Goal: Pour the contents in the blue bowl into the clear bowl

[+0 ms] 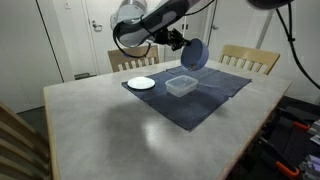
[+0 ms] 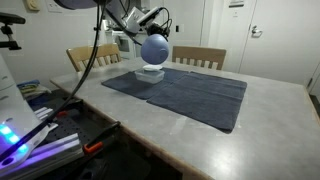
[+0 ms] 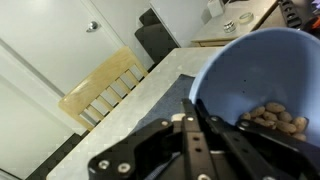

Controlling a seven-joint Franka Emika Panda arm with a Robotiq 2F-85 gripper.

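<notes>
the grey mottled surface [image 1: 120, 130] spreads out well below the jaws, and both exterior views show it carrying a dark blue cloth [image 1: 215, 100] [image 2: 190, 95] that lies flat underneath them. two pale wooden chairs [image 1: 250, 58] [image 1: 130, 60] stand at the far edge of the surface, beyond the jaws; the wrist view catches the slatted back of one [image 3: 105, 90]. the robot arm [image 1: 150, 25] reaches in from above and ends at the jaws, which are closed tight on the rim of the blue bowl [image 1: 195, 55] [image 2: 154, 49] and hold it in the air, clear of the cloth. the bowl hangs tipped well over from the jaws, its rounded underside turned toward the second exterior camera, while the wrist view looks past the closed jaws into its hollow [image 3: 250, 70]. the clear bowl [image 1: 181, 85] [image 2: 151, 72] sits on the cloth just beneath the jaws and the raised bowl, apart from both. the small white plate [image 1: 141, 83] lies lower than the jaws and off to one side, near the clear bowl at the edge of the cloth. inside the blue bowl, close beside the jaws, a heap of small tan pieces [image 3: 275, 120] rests against the lower wall; what they are cannot be told.
</notes>
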